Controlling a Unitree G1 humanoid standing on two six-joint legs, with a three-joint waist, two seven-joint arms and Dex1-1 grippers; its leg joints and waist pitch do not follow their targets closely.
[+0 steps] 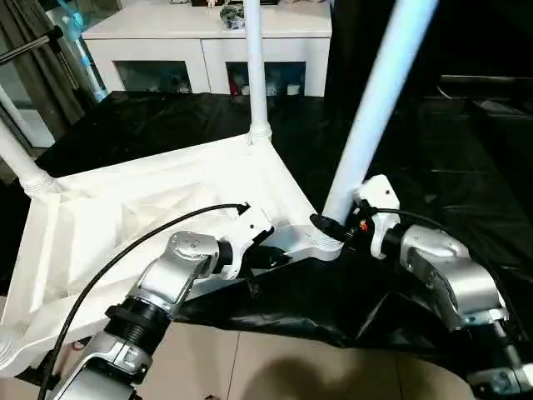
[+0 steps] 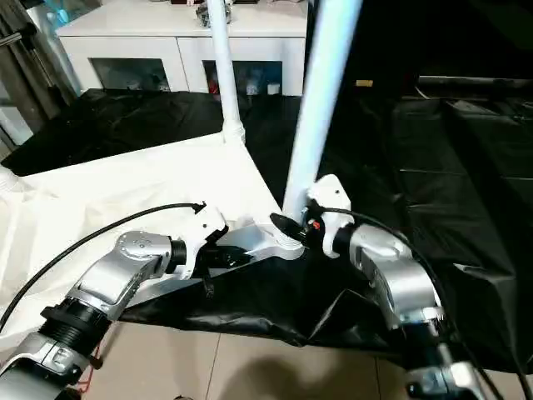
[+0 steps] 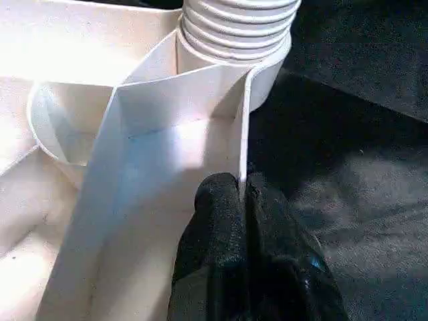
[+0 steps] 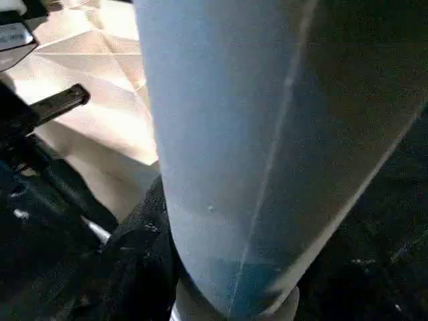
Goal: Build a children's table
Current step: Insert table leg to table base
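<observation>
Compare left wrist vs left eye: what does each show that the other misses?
Left wrist: black left fingers shut on the thin edge wall of the white plastic ribbed tabletop, just below a ridged corner socket.
Left eye: right gripper at the base of the tilted white tube leg, an upright leg, the white cabinet.
Both: tabletop underside on black sheeting.

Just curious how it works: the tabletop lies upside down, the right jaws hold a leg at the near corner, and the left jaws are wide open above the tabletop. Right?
Not quite. The left gripper is shut on the tabletop rim, as the left wrist view shows. The rest holds: the right gripper grips the leg.
</observation>
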